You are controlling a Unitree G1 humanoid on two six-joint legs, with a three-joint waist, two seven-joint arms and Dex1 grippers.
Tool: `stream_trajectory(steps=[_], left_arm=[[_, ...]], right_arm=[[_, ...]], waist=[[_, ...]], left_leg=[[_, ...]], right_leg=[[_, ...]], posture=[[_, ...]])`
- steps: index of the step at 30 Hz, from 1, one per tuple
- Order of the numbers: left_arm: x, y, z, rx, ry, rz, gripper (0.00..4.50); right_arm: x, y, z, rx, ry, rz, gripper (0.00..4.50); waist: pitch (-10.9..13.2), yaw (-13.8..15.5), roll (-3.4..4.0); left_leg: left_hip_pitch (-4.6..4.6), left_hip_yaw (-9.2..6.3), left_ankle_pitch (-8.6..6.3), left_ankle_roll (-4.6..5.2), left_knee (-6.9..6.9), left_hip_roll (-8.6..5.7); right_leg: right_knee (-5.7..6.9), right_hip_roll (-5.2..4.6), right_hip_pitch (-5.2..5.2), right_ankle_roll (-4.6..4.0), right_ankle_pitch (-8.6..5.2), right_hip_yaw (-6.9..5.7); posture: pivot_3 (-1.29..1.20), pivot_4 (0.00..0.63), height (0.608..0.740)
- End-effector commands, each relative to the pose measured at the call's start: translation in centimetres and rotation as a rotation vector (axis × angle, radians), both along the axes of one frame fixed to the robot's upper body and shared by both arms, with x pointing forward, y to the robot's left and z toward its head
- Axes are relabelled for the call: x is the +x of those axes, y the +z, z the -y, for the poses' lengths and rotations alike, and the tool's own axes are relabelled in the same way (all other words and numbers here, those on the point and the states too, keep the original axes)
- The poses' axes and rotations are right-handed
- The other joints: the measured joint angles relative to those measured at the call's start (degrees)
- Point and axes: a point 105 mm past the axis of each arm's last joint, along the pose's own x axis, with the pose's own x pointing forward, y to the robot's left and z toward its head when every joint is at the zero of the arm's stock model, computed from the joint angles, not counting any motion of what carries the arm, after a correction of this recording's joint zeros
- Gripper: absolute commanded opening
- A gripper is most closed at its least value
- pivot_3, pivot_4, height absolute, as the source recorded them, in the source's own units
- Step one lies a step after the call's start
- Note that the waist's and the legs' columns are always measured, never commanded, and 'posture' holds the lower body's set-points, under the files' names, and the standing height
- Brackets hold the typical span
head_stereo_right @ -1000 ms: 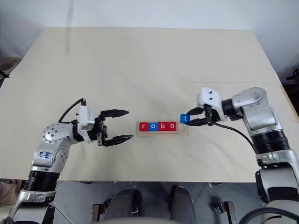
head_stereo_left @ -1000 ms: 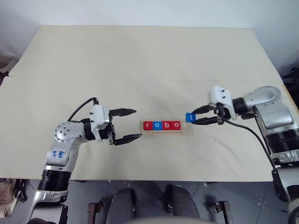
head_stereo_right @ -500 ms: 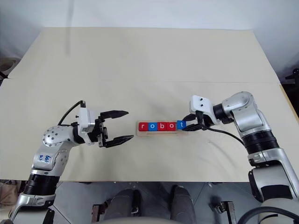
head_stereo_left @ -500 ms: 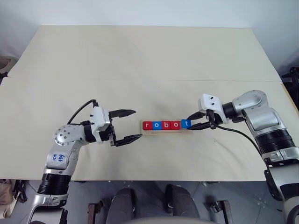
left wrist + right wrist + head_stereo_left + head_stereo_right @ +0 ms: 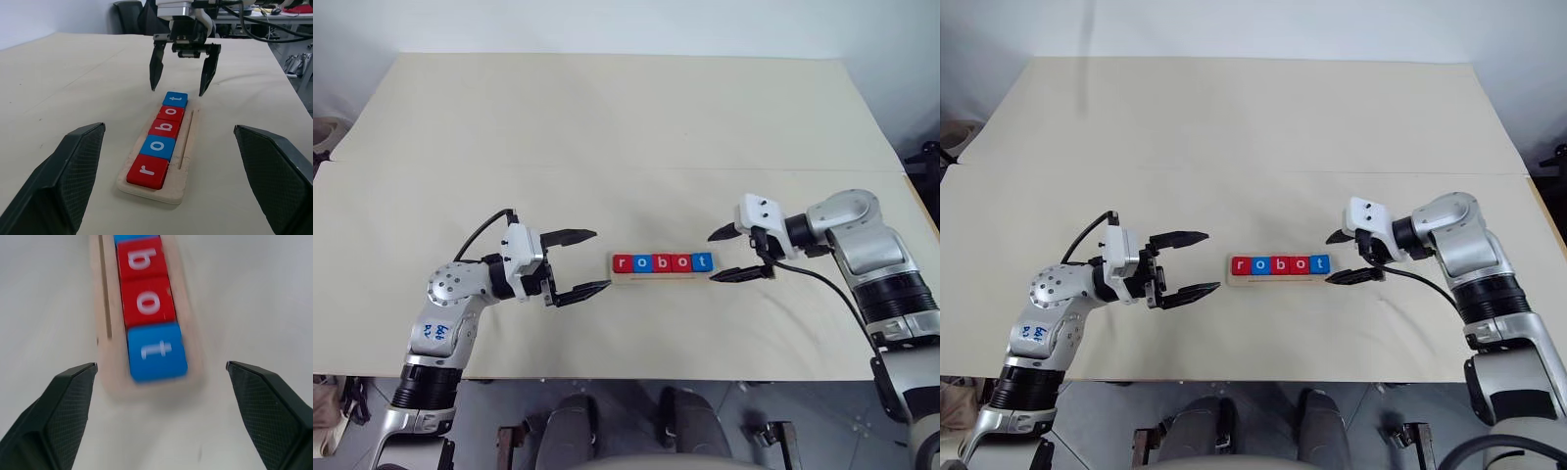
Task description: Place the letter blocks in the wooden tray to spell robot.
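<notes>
On the wooden tray (image 5: 664, 276), letter blocks (image 5: 663, 262) spelling robot; right gripper (image 5: 728, 254) released beside it; left gripper (image 5: 587, 261) spread, empty

left gripper (image 5: 584, 261): hanging level, fingers spread, left of the wooden tray (image 5: 662, 278) | right gripper (image 5: 732, 253): tilting down, fingers spread, at tray's right end

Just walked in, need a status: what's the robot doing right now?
It is spelling "robot" with letter blocks. All five sit in a row in the wooden tray, reading r, o, b, o, t. The right pincer is open at the tray's right end, its fingers either side of the blue t block, not gripping it. The left pincer hovers open, holding nothing, left of the tray.
</notes>
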Motion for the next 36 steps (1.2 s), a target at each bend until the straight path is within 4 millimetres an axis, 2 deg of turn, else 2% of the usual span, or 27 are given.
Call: stream_trajectory(steps=[1,11,21,26,29,31,36], left_arm=[[-0.4,1.1,0.3,-0.012,-0.017,0.048,4.50],[-0.3,1.1,0.3,-0.012,-0.017,0.048,4.50],[-0.4,1.2,0.1,-0.010,-0.001,0.049,4.50],[-0.7,0.7,-1.1,0.025,0.025,0.033,4.50],[-1.1,0.3,-2.1,0.054,0.040,0.025,4.50],[-1.3,0.2,-2.9,0.065,0.054,0.018,4.50],[-1.0,0.0,-4.5,0.089,0.100,0.003,4.50]], right_arm=[[-0.2,1.0,0.7,0.007,-0.010,0.028,3.52],[-0.2,0.0,-1.3,0.038,0.034,0.015,0.02],[-0.4,-0.1,-2.1,0.051,0.049,0.008,0.02],[-1.0,0.8,0.1,0.089,-0.013,0.032,0.02],[-2.2,1.6,1.1,0.165,-0.021,0.055,0.60],[-3.4,1.4,1.9,0.189,0.004,0.119,1.27],[-6.2,1.1,3.2,0.317,-0.006,0.156,3.02]], waist=[[0.00,-0.06,0.00],[0.00,-0.13,0.00],[0.00,-0.09,0.00],[0.00,0.06,0.00],[0.00,0.13,0.00],[0.00,0.17,0.00],[0.00,0.14,0.00]], left_leg=[[0.00,0.00,0.00,0.00,0.00,0.00],[0.02,0.00,0.00,0.00,-0.01,0.00],[0.01,0.00,0.00,0.00,0.00,0.00],[0.01,0.00,0.00,0.00,-0.01,0.00],[0.00,0.00,0.00,0.00,-0.01,0.00],[-0.01,-0.02,0.00,0.00,-0.02,0.00],[0.02,-0.01,0.00,0.00,-0.02,0.00]], right_leg=[[0.00,0.00,0.00,0.00,0.00,0.00],[0.02,0.00,-0.01,0.00,0.00,0.00],[0.01,0.00,-0.01,0.00,0.00,0.00],[0.01,0.00,-0.01,0.00,0.00,0.00],[-0.02,0.00,0.00,0.00,0.00,0.00],[-0.04,0.00,0.00,0.00,0.00,-0.02],[-0.02,0.00,0.03,0.00,0.00,-0.02]], posture=[[0.00,0.150,0.740],[0.00,0.150,0.740],[0.00,0.150,0.740],[0.00,0.150,0.740],[0.00,0.150,0.740],[0.00,0.150,0.740],[0.00,0.150,0.740]])
